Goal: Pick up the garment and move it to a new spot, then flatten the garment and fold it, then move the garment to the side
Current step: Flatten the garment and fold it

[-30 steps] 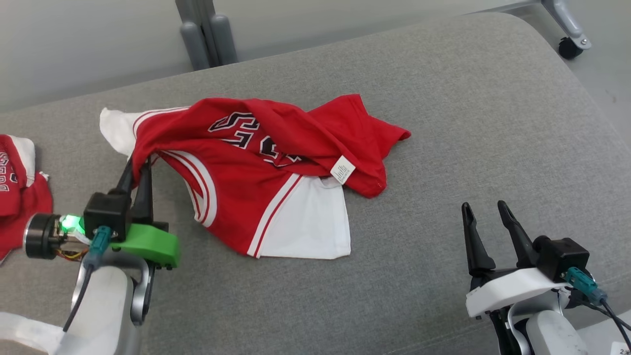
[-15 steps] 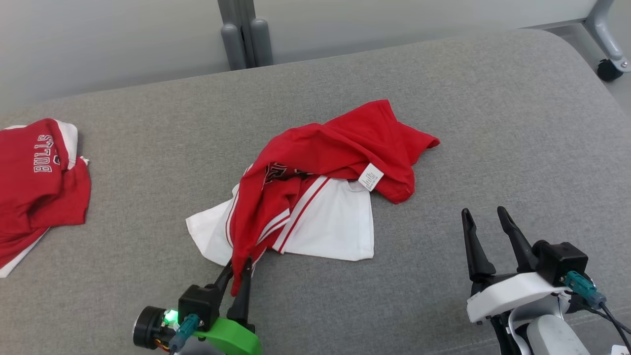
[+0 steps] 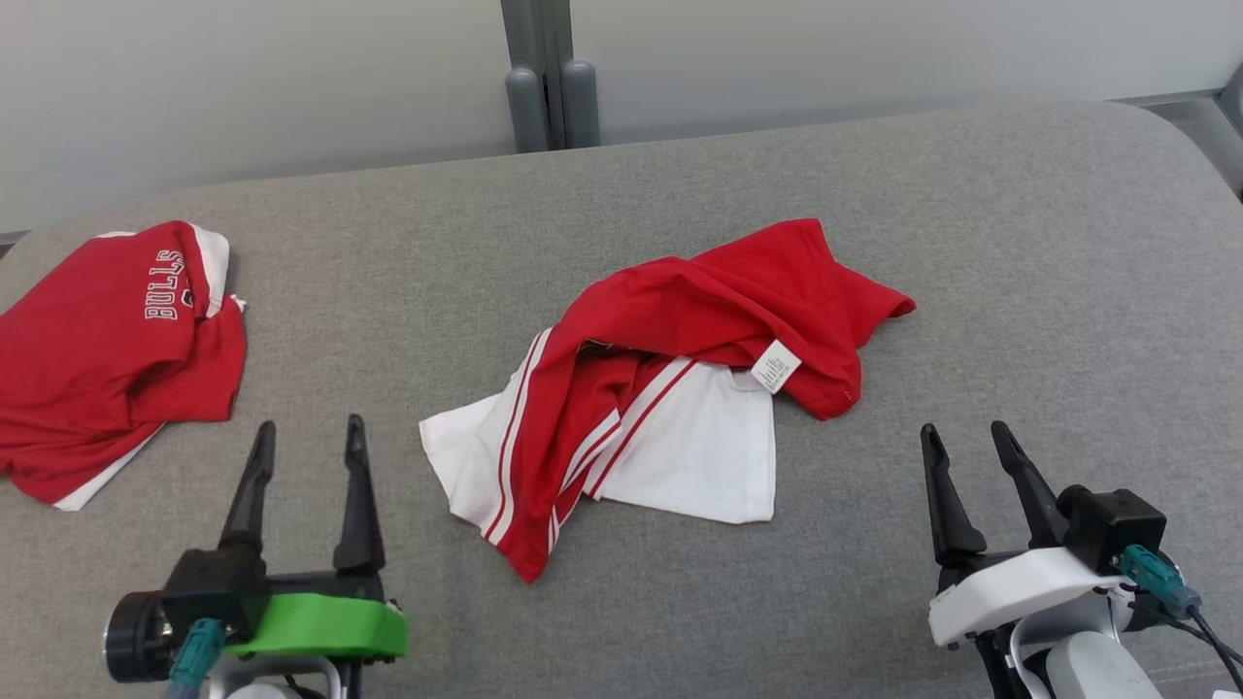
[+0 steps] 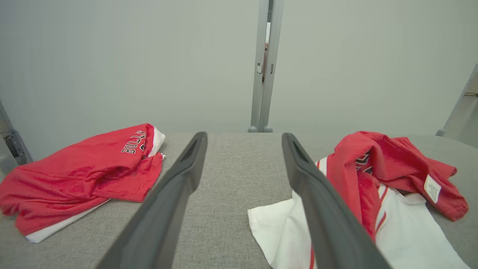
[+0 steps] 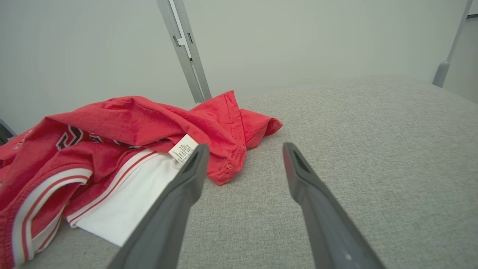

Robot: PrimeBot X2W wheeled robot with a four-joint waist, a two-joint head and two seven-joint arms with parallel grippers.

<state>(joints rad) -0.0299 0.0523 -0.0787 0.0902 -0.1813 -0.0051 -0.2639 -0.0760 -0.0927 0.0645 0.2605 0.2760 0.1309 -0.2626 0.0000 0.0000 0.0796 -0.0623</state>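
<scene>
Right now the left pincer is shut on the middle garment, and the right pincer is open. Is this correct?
Not quite. In the head view the left pincer is open and apart from the middle garment, holding nothing. The right pincer is open, as you say.

Is a wide grey fabric-covered surface (image 3: 1010, 252), rounded at its far right corner. Carries near the middle a crumpled red and white garment (image 3: 670, 320), red cloth bunched over a flatter white panel, a small white label (image 3: 776, 366) turned up at the right. Bears at the far left, well apart from that one, a second red garment (image 3: 107, 340) in a loose heap, white lettering on top
</scene>
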